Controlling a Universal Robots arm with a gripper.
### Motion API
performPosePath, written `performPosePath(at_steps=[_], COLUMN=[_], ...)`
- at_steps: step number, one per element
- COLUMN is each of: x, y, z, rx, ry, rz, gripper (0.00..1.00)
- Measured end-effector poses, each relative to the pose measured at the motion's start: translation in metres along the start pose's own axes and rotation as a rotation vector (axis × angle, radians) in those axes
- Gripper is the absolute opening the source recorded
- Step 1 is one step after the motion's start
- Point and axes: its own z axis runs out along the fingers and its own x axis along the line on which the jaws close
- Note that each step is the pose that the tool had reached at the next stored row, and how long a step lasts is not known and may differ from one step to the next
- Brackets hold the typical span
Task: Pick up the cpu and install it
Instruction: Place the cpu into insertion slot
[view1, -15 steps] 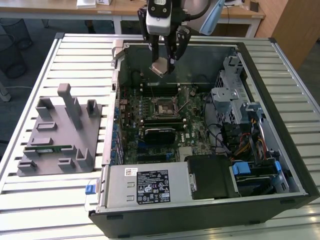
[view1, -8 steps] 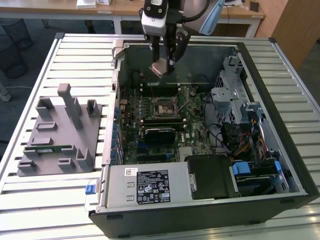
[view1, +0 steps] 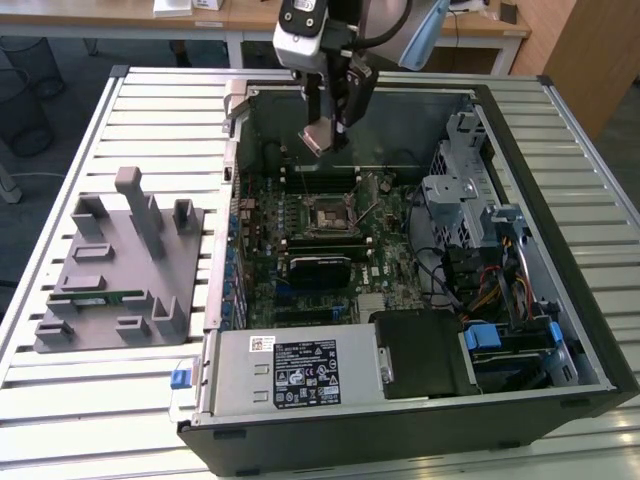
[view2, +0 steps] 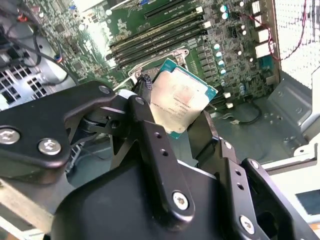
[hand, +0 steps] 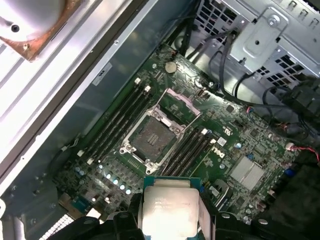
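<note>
Gripper (view2: 176, 131) clamped on the cpu (hand: 169, 207), hanging above the open socket (hand: 152, 137).
Jaws closed onto two opposite chip edges, metal top facing both wrist cameras. Chip is square and looks tilted against the socket, sitting off-centre toward the case wall (view1: 400, 120). Retention frame (hand: 182, 100) is swung up at the socket's edge. Memory slots (hand: 112, 125) flank the socket, with the black heatsink (view1: 320, 268) just beside it. I see no obstruction between chip and socket.

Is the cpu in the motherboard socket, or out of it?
Out. The gripper holds the cpu in the air; the socket on the motherboard is empty.
</note>
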Motion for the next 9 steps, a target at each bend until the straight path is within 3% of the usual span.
performPosePath(at_steps=[9], x=[0.0005], y=[0.0003], z=[0.0021], rx=[0.0028], ry=[-0.0048], rz=[0.124], gripper=[0.54])
